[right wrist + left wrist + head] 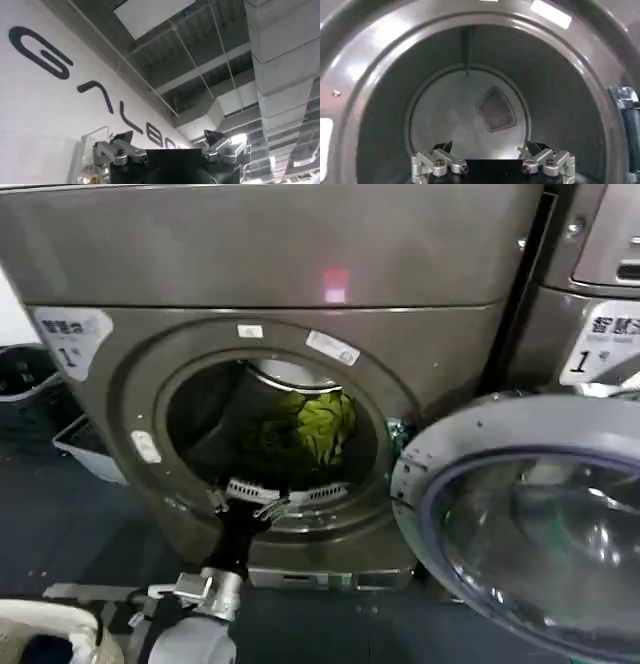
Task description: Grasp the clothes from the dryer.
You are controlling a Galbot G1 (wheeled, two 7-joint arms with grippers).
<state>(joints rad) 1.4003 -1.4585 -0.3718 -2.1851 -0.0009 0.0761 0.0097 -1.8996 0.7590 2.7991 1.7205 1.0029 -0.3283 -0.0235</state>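
Left gripper [262, 504] hung at the lower lip of the dryer [270, 254], its two fingers spread apart with nothing between them; in the left wrist view the same open fingers [439, 162] pointed into the steel drum [470, 115], at its bare back wall and a small mesh vent [496, 110]. The right gripper [170, 150] was raised out of the way, also spread and holding nothing, facing a lettered wall and a ceiling of ducts.

Largest first: the dryer's dark grey-brown front took up most of the head view, with a white "1" label [70, 336] at upper left. Its round door [530, 514] stood swung open to the right, near the robot. A lighter silver machine [595, 294] stood further right. Inside the porthole, the clothes [322, 426] lay as a yellow-green bundle toward the right and far side of the drum, with darker fabric nearer the gripper.

The risks seemed mostly about aim. The wrist camera looked at empty drum, so a straight reach would probably close on air or scrape the back wall; the arm would likely need to swing right. That swing could catch the forearm on the porthole rim. Soft fabric might also be pinched by one fold only, so part of the bundle could trail, snag on the drum lip or drop inside.
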